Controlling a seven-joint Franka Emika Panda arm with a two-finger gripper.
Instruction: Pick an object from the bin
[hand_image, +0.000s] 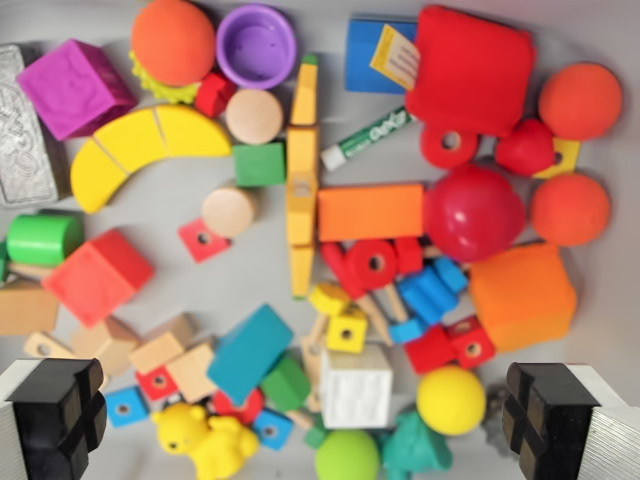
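Dozens of toys fill the grey bin (600, 30), no single pick target marked. Gripper (300, 420) is spread wide, empty: left pad (55, 415) and right pad (555, 420) sit at the bottom corners of the wrist view, nothing between them but loose pieces.

Between the pads: white cube (357, 387), yellow ball (450, 399), green ball (346, 457), yellow bear (205, 435), teal block (249, 351) tilted.

Centre: long yellow bar (302, 175) upright in frame, orange block (370, 211) touching it on the wrist view's right, red ball (473, 212) just beside that. Orange cube (523, 296) below the red ball.

Top: purple cup (257, 45), orange ball (173, 40), red pillow (473, 68) overlapping a blue block (362, 55). Marker (366, 138) lies diagonal under them.

Wrist view's left: magenta cube (74, 87), yellow arch (140, 150), green cylinder (43, 239), red cube (98, 277). Image is slightly blurred, small parts hard to identify.
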